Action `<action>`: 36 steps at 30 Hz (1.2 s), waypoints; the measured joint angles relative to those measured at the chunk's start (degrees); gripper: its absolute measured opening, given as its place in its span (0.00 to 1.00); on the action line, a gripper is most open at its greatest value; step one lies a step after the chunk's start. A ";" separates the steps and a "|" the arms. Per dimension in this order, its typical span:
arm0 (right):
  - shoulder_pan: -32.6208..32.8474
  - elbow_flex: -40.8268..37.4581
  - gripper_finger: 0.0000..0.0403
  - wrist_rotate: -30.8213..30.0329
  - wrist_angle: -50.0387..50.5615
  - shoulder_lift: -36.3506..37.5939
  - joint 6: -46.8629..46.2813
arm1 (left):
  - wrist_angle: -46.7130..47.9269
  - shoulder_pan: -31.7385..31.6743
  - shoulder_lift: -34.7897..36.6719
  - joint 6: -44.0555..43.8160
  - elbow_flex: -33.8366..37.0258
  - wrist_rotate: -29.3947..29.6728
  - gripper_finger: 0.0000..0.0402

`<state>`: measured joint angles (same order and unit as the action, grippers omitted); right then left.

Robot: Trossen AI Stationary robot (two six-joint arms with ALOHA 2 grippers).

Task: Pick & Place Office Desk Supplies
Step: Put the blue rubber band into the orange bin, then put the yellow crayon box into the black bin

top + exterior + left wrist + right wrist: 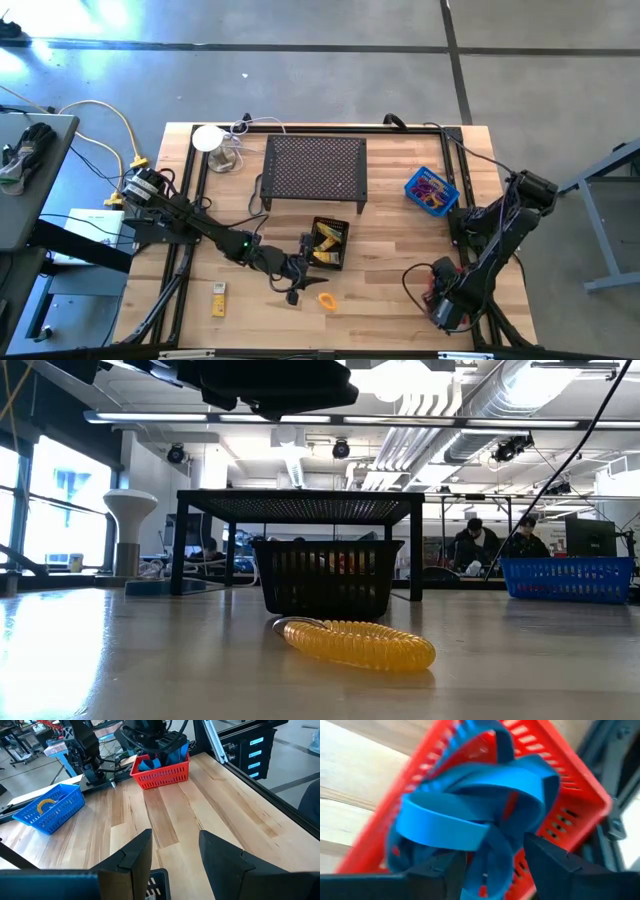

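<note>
A heap of wide blue bands [470,815] lies in the red mesh basket [570,795] at the table's near right. My right gripper [492,855] points down into that basket, open, with a loop of band between its fingers. My left gripper [175,837] hovers open over the table's middle [296,278] with nothing between its fingers, beside the black basket [330,243] that holds yellow packets. A yellow-orange coiled ring [355,643] lies on the table in front of that basket. Another yellow packet [218,298] lies near the front left. My right gripper has its open fingers [440,870] on either side of a loop of blue band [492,845] that rests in the red basket. It comes from above, pointing down. Whether the fingers touch the band I cannot tell.
A large black perforated stand [315,170] fills the far middle. A blue basket [432,190] with coloured rings sits at the far right. A white lamp-like object [210,140] and cables stand at the far left. Bare wood lies between the black and red baskets.
</note>
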<state>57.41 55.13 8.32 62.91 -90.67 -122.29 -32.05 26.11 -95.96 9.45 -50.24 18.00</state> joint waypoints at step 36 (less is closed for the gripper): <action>-5.09 7.08 0.46 -77.07 -28.48 0.03 63.53 | 46.49 10.79 13.46 -46.04 0.02 6.01 0.39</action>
<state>52.32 62.21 -68.75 34.42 -90.65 -58.76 14.44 36.90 -82.50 -36.59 -50.22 24.01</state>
